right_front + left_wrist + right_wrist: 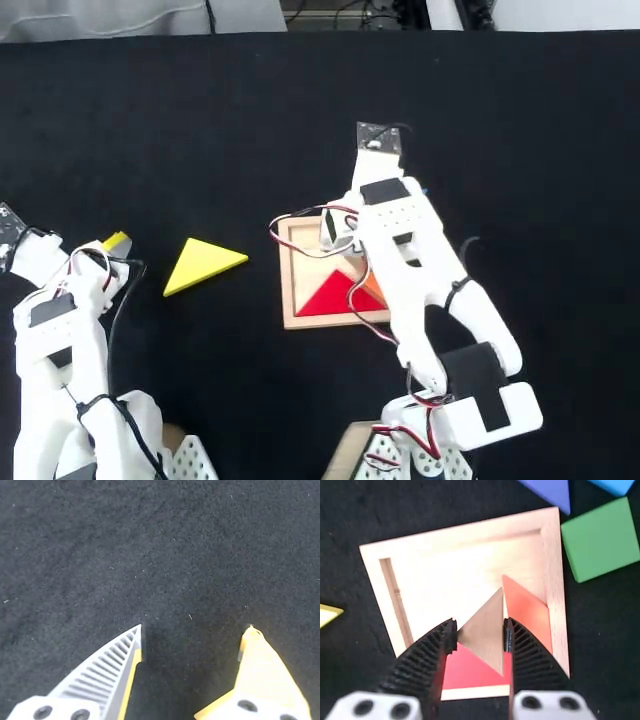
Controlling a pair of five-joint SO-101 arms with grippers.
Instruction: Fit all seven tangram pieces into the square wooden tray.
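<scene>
Ribbed black fingers of the right gripper (pixel 480 627) are clamping a flat tan triangle (pixel 487 645) over the tray (pixel 460 532), and it is overlapping the red triangle (pixel 467 675) inside. This square tray of pale wood is sitting on the black cloth bench (pixel 150 120). Its raised rim is framing the red triangle along one side and an orange piece (pixel 527 612) along the next, leaving most of the smooth floor open. A green square (pixel 600 537) is lying just outside the tray's corner. Well apart on the tray's opposite side, a yellow triangle (pixel 203 263) is lying flat. Beyond that, the left gripper (pixel 192 630) is hanging open over the cloth, one ribbed finger and one yellow finger spread wide.
</scene>
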